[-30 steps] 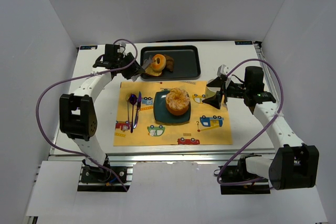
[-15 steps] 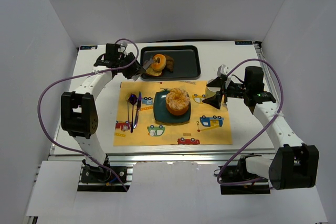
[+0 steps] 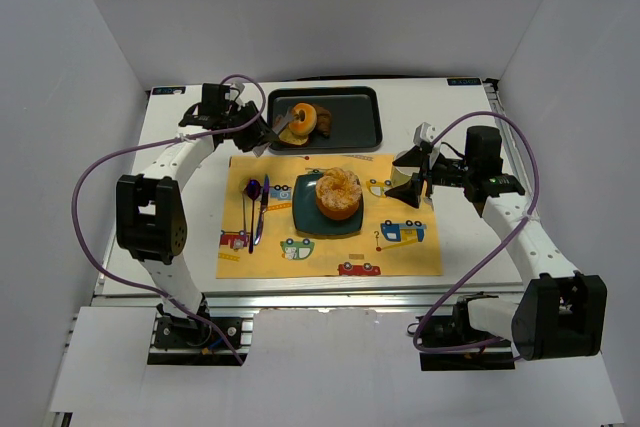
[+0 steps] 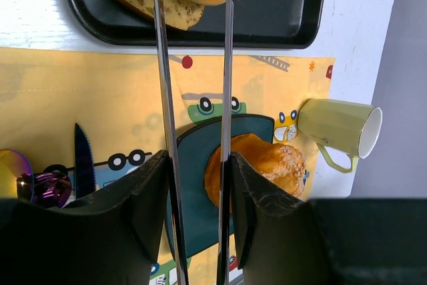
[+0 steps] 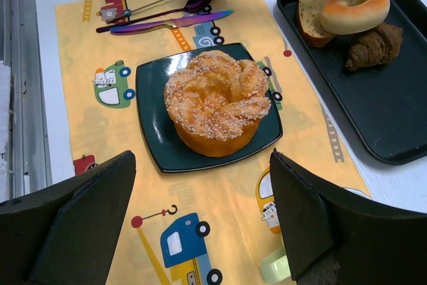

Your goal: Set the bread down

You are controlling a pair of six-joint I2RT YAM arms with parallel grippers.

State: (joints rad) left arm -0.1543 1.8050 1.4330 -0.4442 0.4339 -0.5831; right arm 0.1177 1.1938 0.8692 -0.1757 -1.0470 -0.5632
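The large orange-golden bun (image 3: 338, 193) sits on a dark teal plate (image 3: 305, 219) on the yellow mat; it also shows in the right wrist view (image 5: 217, 101) and the left wrist view (image 4: 257, 165). The ring doughnut (image 3: 303, 120) lies in the black tray (image 3: 355, 129), leaning on the toast slice (image 5: 308, 15). My left gripper (image 3: 262, 134) is shut on metal tongs (image 4: 163, 98), whose tips sit at the doughnut (image 5: 357, 11) on both sides. My right gripper (image 3: 412, 179) is open and empty above the mat, right of the plate.
A dark croissant (image 5: 373, 45) lies in the tray beside the doughnut. A green cup (image 4: 337, 128) stands upright right of the plate. A purple spoon and knife (image 3: 255, 202) lie left of the plate. White walls enclose the table.
The left wrist has shifted very slightly at the tray with the tongs at the doughnut. The right arm, bun and plate have not moved.
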